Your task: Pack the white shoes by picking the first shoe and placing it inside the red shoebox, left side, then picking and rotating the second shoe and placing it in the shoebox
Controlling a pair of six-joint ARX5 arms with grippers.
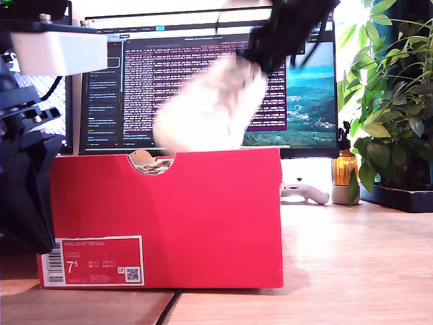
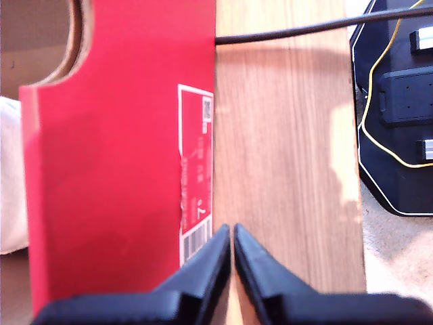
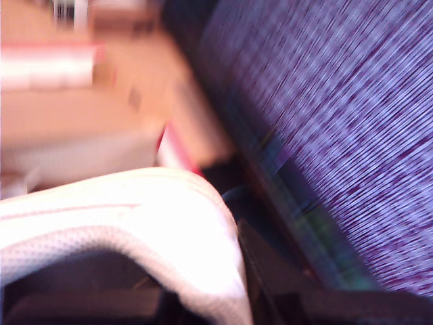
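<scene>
a white shoe [image 1: 210,108] is held, seemingly pinched, by my second gripper [image 1: 287,30] above the red shoebox [image 1: 203,217] for lowering in; my first gripper [image 2: 233,237], jaws pressed together, is parked aside.

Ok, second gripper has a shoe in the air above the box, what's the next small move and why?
Probably lower it straight down. The white shoe held by my second gripper hangs above the red shoebox, partly behind its top edge, not yet resting inside. My first gripper is shut and empty beside the box wall, out of the path.
</scene>
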